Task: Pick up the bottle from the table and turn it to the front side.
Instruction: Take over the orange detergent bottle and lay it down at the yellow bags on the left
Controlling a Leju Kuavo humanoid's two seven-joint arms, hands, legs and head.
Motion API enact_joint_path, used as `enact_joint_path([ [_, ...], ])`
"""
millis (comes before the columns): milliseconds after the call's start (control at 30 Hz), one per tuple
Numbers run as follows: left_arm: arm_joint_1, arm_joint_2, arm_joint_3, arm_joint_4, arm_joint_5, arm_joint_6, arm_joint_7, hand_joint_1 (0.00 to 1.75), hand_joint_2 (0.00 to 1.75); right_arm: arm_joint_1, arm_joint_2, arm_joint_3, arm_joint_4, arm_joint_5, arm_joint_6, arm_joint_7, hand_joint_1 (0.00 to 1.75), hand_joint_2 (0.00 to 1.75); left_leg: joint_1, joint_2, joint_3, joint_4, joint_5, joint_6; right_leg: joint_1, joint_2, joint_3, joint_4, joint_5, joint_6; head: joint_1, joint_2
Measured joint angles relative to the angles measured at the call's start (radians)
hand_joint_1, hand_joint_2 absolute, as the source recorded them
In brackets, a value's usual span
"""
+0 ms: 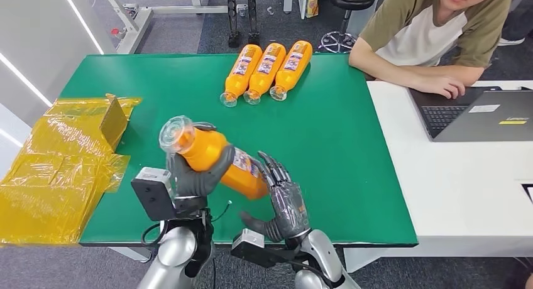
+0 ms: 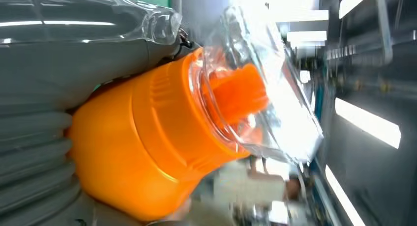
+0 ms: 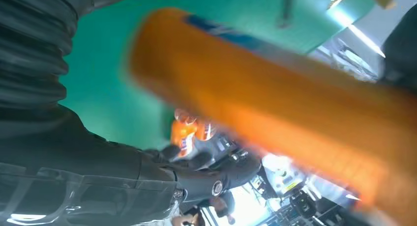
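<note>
The orange bottle (image 1: 210,157) is up off the green bench (image 1: 339,144), tilted, clear cap end raised. The left hand (image 1: 195,176) has its fingers wrapped around the bottle just below the shoulder. The right hand (image 1: 283,201) sits at the bottle's base end, fingers spread and touching its side rather than closing on it. Beyond the bottle, three more orange bottles (image 1: 267,69) lie side by side. This looks like the placing step: next, carry the bottle left and lay it down on the yellow plastic packaging, keeping the grip firm.
</note>
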Motion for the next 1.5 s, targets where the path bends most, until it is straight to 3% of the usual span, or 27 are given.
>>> enact_joint_path([
  [100, 0.019, 0.017, 0.049, -0.041, -0.18, 0.082, 0.067, 1.75, 1.75, 0.022, 0.006, 0.001, -0.023, -0.032, -0.035, -0.001, 0.0, 1.75, 0.0, 0.0, 0.0, 0.0, 0.0, 0.0, 0.0, 0.0, 0.0, 0.0, 0.0, 0.0, 0.0, 0.0],
  [200, 0.027, 0.038, 0.123, -0.057, -0.546, 0.166, 0.198, 1.75, 1.75, 0.045, 0.012, 0.001, -0.055, -0.045, -0.064, 0.007, 0.0, 1.75, 0.0, 0.0, 0.0, 0.0, 0.0, 0.0, 0.0, 0.0, 0.0, 0.0, 0.0, 0.0, 0.0, 0.0],
  [300, 0.024, 0.062, 0.2, -0.056, -0.797, 0.173, 0.297, 1.75, 1.75, 0.069, 0.022, 0.001, -0.092, -0.043, -0.072, 0.02, 0.0, 1.75, 0.0, 0.0, 0.0, 0.0, 0.0, 0.0, 0.0, 0.0, 0.0, 0.0, 0.0, 0.0, 0.0, 0.0],
  [433, -0.02, 0.109, 0.291, -0.001, -0.938, 0.15, 0.356, 1.75, 1.75, 0.102, 0.028, -0.001, -0.138, -0.043, -0.073, 0.019, 0.0, 1.75, 0.0, 0.0, 0.0, 0.0, 0.0, 0.0, 0.0, 0.0, 0.0, 0.0, 0.0, 0.0, 0.0, 0.0],
  [633, -0.156, 0.222, 0.372, 0.259, -1.138, 0.123, 0.432, 1.75, 1.75, 0.126, 0.029, -0.005, -0.183, -0.074, -0.034, -0.011, 0.0, 1.75, 0.0, 0.004, 0.001, 0.0, 0.002, -0.002, 0.0, 0.003, -0.001, 0.001, 0.001, -0.003, 0.0, 0.0],
  [767, -0.237, 0.319, 0.343, 0.435, -1.316, -0.035, 0.545, 1.75, 1.75, 0.125, 0.031, -0.007, -0.199, -0.087, 0.014, -0.021, 0.0, 1.75, 0.0, 0.005, 0.002, 0.0, 0.002, -0.003, 0.0, 0.005, -0.001, 0.002, 0.002, -0.003, 0.0, 0.0],
  [933, -0.31, 0.441, 0.164, 0.638, -1.34, -0.305, 0.598, 1.75, 1.75, 0.113, 0.043, -0.011, -0.192, -0.106, 0.05, -0.056, 0.0, 1.75, 0.0, 0.008, 0.002, -0.001, 0.002, -0.003, 0.0, 0.009, -0.003, 0.003, 0.002, -0.004, 0.0, 0.0],
  [1067, -0.314, 0.476, 0.097, 0.727, -1.324, -0.344, 0.602, 1.75, 1.75, 0.109, 0.049, -0.013, -0.183, -0.105, 0.057, -0.068, 0.0, 1.75, 0.0, 0.008, 0.001, -0.001, 0.001, -0.004, 0.0, 0.009, -0.004, 0.003, 0.002, -0.004, 0.0, 0.0],
  [1300, -0.316, 0.487, 0.094, 0.762, -1.319, -0.353, 0.614, 1.75, 1.75, 0.108, 0.052, -0.015, -0.183, -0.103, 0.074, -0.07, 0.0, 1.75, 0.0, 0.007, 0.001, -0.001, 0.001, -0.004, 0.0, 0.008, -0.003, 0.003, 0.001, -0.004, 0.0, 0.0],
  [1433, -0.296, 0.501, 0.1, 0.783, -1.336, -0.286, 0.602, 0.0, 1.75, 0.106, 0.056, -0.02, -0.184, -0.092, 0.097, -0.072, 0.0, 1.75, 0.0, 0.007, 0.004, -0.002, 0.001, -0.006, 0.0, 0.007, -0.001, 0.004, 0.0, -0.005, 0.0, 0.0],
  [1500, -0.29, 0.499, 0.107, 0.783, -1.34, -0.271, 0.601, 0.0, 1.75, 0.107, 0.056, -0.02, -0.184, -0.092, 0.097, -0.072, 0.0, 1.75, 0.0, 0.007, 0.004, -0.002, 0.001, -0.006, 0.0, 0.007, -0.001, 0.004, 0.0, -0.006, 0.0, 0.0],
])
